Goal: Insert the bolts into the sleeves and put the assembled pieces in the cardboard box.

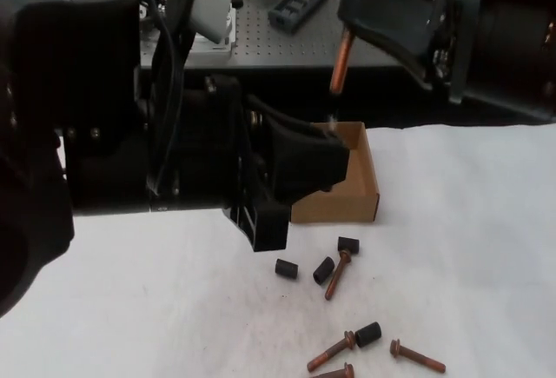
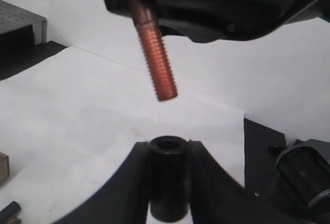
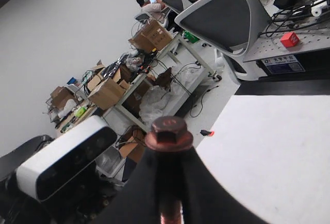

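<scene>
Raised near the cardboard box [image 1: 347, 204], the left pincer [image 2: 169, 152] clenched a black sleeve [image 2: 167, 183] upright. Higher still, the right pincer [image 3: 168, 162] gripped a copper bolt [image 2: 154, 54] below its head, threads down. Both looked light and rigid, and I reckoned the smooth sleeve could slip.

Both arms are bulky, matte black casings. A black cable [image 1: 178, 65] loops along the left arm [image 1: 104, 117]. The left hand [image 2: 170, 151] has smooth black fingers [image 2: 216, 193] that taper to wedges; the right hand [image 3: 167, 154] narrows likewise to a slim tip, with a small screw [image 2: 230, 27] underneath.
</scene>
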{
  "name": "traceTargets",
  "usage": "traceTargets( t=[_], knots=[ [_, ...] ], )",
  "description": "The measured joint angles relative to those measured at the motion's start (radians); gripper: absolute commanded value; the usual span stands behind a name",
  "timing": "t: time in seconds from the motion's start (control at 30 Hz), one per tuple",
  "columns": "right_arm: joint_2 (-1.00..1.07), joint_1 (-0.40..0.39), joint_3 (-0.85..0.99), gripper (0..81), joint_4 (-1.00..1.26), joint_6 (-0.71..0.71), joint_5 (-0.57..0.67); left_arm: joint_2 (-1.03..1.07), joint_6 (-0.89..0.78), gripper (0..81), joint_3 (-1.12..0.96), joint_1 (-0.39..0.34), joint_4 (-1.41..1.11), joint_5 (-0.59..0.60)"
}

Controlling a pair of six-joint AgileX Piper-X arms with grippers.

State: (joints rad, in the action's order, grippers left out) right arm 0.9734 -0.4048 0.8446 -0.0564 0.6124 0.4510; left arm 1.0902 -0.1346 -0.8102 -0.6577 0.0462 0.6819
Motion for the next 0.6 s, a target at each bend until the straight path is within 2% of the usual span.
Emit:
traceTargets(
  t=[0.6],
  knots=[
    [0.003, -0.005, 0.0, 0.5, -0.083, -0.041, 0.0, 0.0, -0.053, 0.7, 0.0, 0.0, 0.0, -0.029]
  ],
)
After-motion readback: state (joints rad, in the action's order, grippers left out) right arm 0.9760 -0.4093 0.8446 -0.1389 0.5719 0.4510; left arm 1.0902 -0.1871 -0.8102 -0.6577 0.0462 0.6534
